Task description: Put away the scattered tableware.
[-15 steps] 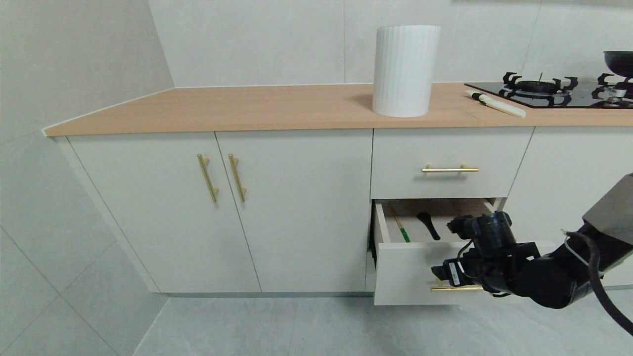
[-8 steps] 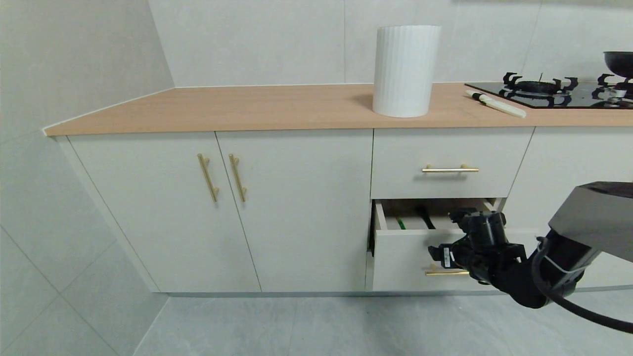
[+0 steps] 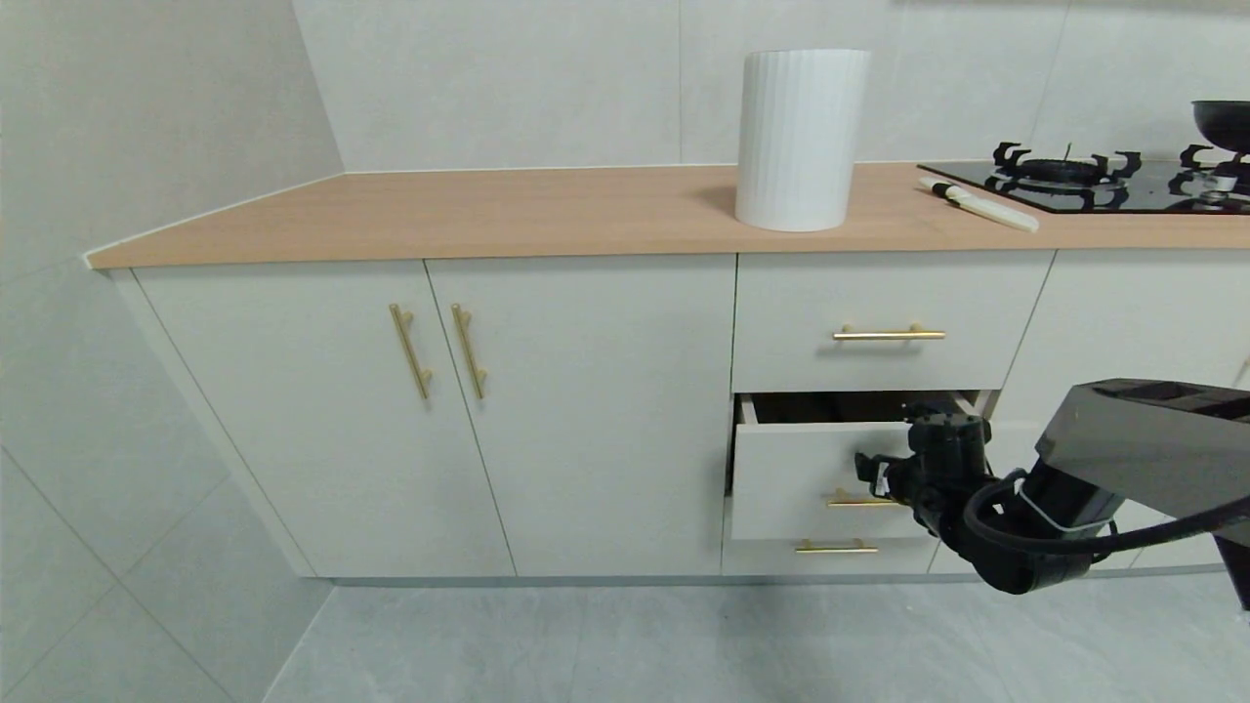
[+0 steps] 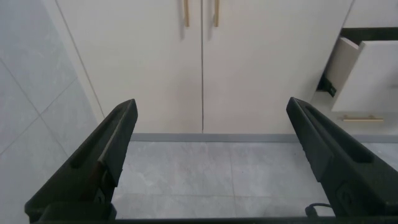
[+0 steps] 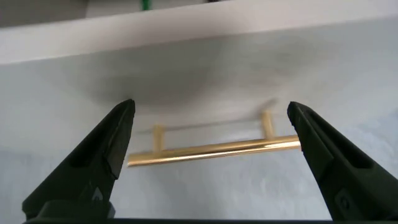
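Note:
The middle drawer of the white cabinet stands a narrow gap open, its inside dark in the head view. My right gripper is open, right in front of the drawer's brass handle. In the right wrist view the handle runs between the two spread fingers of the gripper, and a green sliver shows above the drawer's top edge. A white-handled knife lies on the wooden counter by the stove. My left gripper hangs open over the floor before the cabinet doors, the drawer off to one side.
A tall white ribbed canister stands on the counter. A black gas hob with a dark pan is at the far right. Shut drawers lie above and below the middle one. Grey tiled floor lies in front.
The drawer has slid in from wide open to nearly shut, hiding its contents in the head view. My right arm moved toward the cabinet with it.

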Controlling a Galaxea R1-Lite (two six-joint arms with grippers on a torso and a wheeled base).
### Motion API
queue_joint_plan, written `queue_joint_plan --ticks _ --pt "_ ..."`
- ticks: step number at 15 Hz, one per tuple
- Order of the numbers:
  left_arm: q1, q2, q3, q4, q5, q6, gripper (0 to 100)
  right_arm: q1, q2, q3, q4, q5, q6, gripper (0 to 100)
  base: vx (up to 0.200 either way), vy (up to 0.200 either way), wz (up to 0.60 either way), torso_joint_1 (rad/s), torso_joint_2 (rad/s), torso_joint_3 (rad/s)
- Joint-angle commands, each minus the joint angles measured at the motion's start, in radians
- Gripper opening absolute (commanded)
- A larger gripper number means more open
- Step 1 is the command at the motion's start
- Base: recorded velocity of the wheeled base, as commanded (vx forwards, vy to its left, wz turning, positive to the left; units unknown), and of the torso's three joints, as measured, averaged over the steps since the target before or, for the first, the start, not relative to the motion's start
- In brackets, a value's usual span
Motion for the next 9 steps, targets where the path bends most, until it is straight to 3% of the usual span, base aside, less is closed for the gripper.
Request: queue_joint_plan --ticks 1,9 --pt "0.000 0.000 0.000 0.000 0.000 0.000 100 -0.009 0.059 -0.033 -0.008 -0.007 0.000 100 0.000 0.000 0.00 0.000 0.00 0.000" --pt "0.000 0.000 0.000 0.000 0.000 0.000 100 -0.047 0.139 -0.148 -0.051 -0.033 0.003 100 0.000 0.000 0.00 0.000 0.00 0.000"
